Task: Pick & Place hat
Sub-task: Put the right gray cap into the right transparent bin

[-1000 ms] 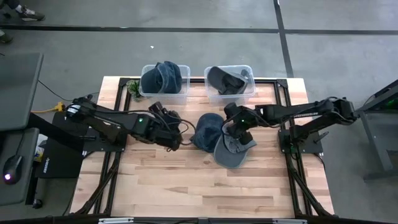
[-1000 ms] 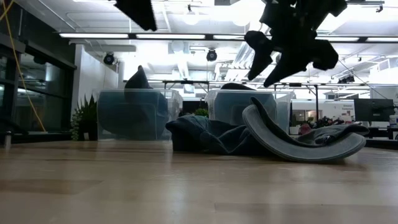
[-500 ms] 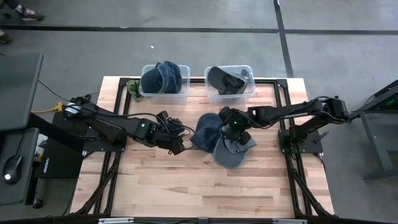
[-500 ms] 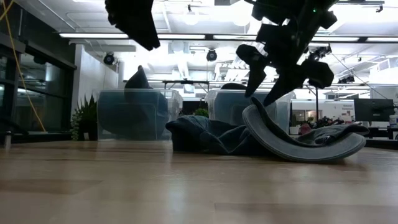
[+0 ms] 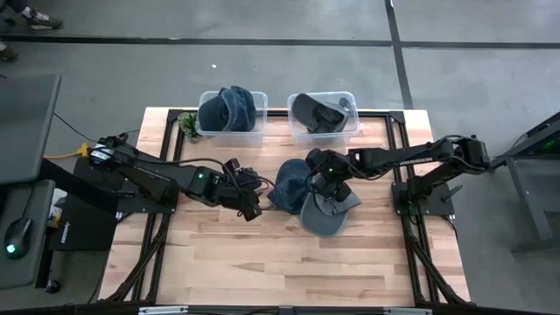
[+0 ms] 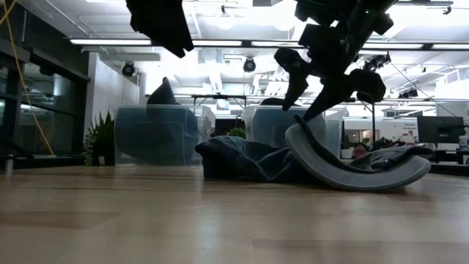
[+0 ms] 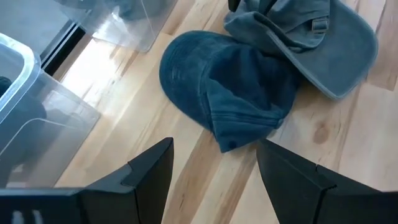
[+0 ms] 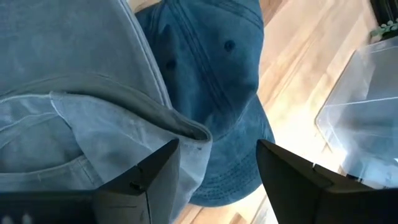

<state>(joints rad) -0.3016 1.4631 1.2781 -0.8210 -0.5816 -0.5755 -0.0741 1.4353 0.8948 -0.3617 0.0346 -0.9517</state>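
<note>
Two caps lie mid-table. The blue cap (image 5: 291, 182) rests crumpled on the wood, also in the left wrist view (image 7: 230, 87). The grey cap (image 5: 325, 214) lies beside it toward the right, one edge overlapping the blue cap; its brim (image 6: 308, 150) curves up off the table. My right gripper (image 8: 217, 162) hangs open, slanting down just above the grey cap's near edge (image 8: 186, 134), one finger on each side, touching nothing I can see. My left gripper (image 7: 214, 162) is open, slanting down, left of the blue cap and clear of it.
Two clear bins stand at the far edge: the left bin (image 5: 210, 131) holds a blue hat, the right bin (image 5: 348, 133) a dark grey one. A small plant (image 5: 188, 127) sits left of them. Bare wood lies on the near half of the table.
My left gripper has come down and tipped more steeply, pointing at the blue cap. My right gripper has sunk toward the grey cap's raised edge, shifted slightly toward the table's left and rolled about its own axis. Both caps have stayed put.
</note>
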